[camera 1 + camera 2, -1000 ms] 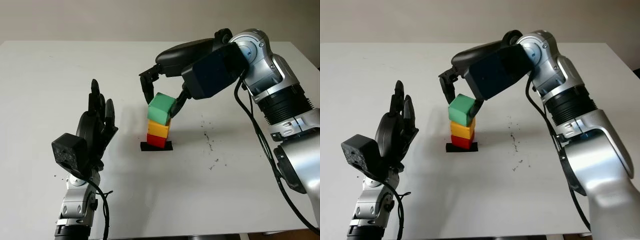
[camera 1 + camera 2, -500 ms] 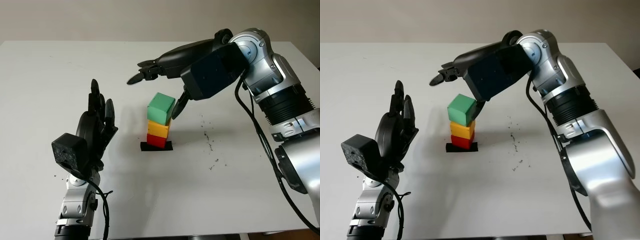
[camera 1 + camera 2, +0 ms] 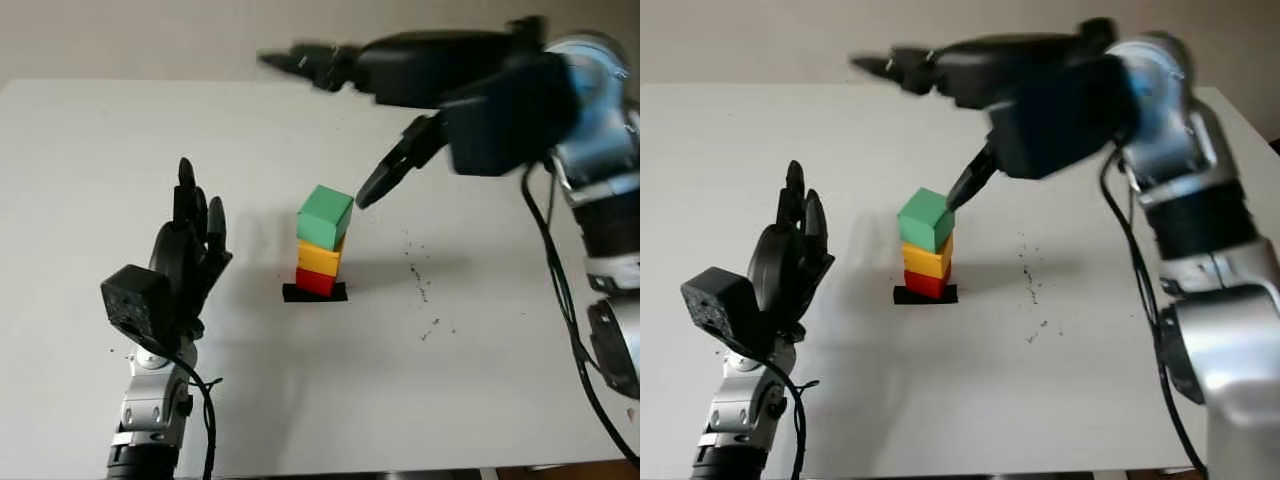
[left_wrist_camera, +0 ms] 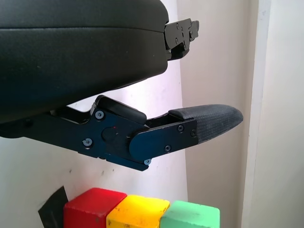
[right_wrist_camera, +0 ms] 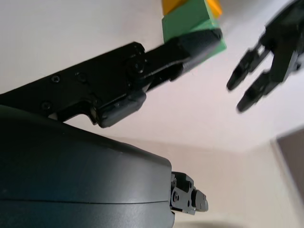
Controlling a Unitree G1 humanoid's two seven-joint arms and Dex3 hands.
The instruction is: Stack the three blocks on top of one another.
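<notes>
Near the middle of the table (image 3: 90, 140), the red block (image 3: 314, 281) sits on a black patch (image 3: 314, 293), with the yellow block (image 3: 319, 259) on it and the green block (image 3: 325, 217) on top, turned a little askew. The right hand (image 3: 345, 110) hangs open above the stack toward the far edge, fingers apart and touching no block. The left hand (image 3: 190, 250) stands upright and open toward the near left corner, well apart from the stack.

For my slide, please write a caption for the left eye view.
Green block tops yellow block and red block; open right hand above, open left hand beside.
</notes>
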